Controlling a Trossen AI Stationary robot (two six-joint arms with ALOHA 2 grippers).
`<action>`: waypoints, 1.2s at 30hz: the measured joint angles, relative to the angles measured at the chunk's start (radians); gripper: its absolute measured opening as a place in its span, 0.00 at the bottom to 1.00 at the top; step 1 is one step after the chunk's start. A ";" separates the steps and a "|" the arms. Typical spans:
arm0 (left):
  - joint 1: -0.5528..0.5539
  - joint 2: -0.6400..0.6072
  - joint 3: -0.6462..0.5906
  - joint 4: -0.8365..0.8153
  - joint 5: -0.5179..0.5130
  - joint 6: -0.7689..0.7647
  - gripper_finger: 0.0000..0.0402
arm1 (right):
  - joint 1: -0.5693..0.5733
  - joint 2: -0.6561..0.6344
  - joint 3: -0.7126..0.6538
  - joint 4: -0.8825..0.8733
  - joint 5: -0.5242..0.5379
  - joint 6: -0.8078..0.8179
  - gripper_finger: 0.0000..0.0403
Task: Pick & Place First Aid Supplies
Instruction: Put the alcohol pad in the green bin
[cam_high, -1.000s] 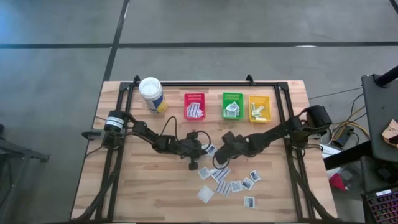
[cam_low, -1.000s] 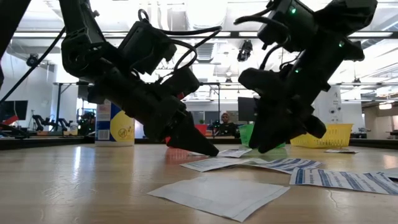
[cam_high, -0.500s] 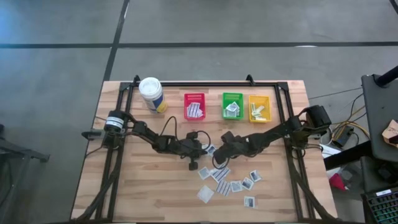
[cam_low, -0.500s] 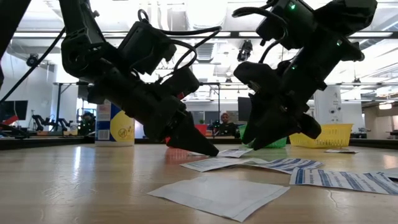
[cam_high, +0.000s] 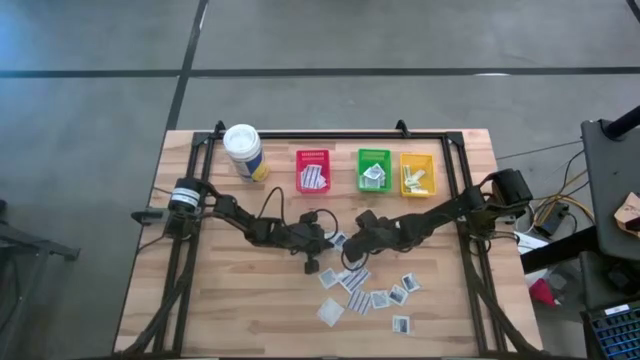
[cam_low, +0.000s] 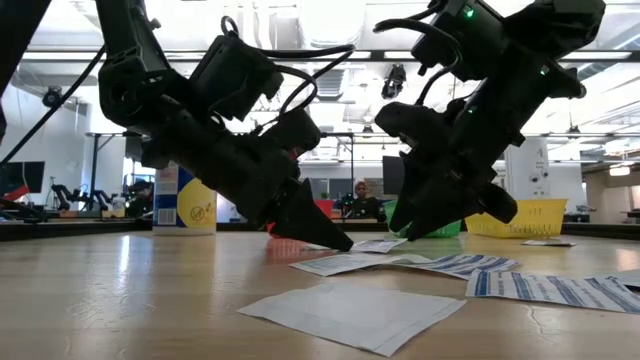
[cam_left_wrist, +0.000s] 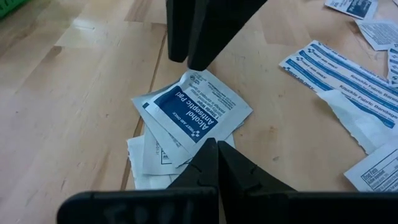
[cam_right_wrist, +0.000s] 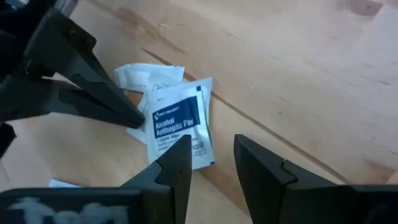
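While packets (cam_high: 352, 280) litter the wooden table (cam_high: 230, 310), left pincer (cam_left_wrist: 208, 152) is closed, right pincer (cam_right_wrist: 212, 152) parted.

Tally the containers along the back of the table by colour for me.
Red bin: 1
Green bin: 1
Yellow bin: 1
White canister with yellow label: 1
Total: 4

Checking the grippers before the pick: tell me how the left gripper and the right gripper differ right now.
The left gripper is shut, its tips pressed down on the edge of the alcohol pad packet; the right gripper is open and hangs just above that packet, touching nothing. Both are dark two-finger grippers meeting over the same small stack of packets at mid-table.
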 joint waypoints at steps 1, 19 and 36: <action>0.000 0.000 0.001 -0.001 0.000 -0.002 0.00 | 0.000 0.000 0.000 0.003 0.001 0.004 0.29; 0.003 0.000 0.016 -0.016 -0.029 -0.131 0.00 | 0.001 0.076 0.004 0.099 -0.005 0.029 0.29; 0.004 -0.002 0.017 -0.023 -0.029 -0.121 0.00 | 0.001 0.020 0.000 0.114 -0.076 -0.025 0.24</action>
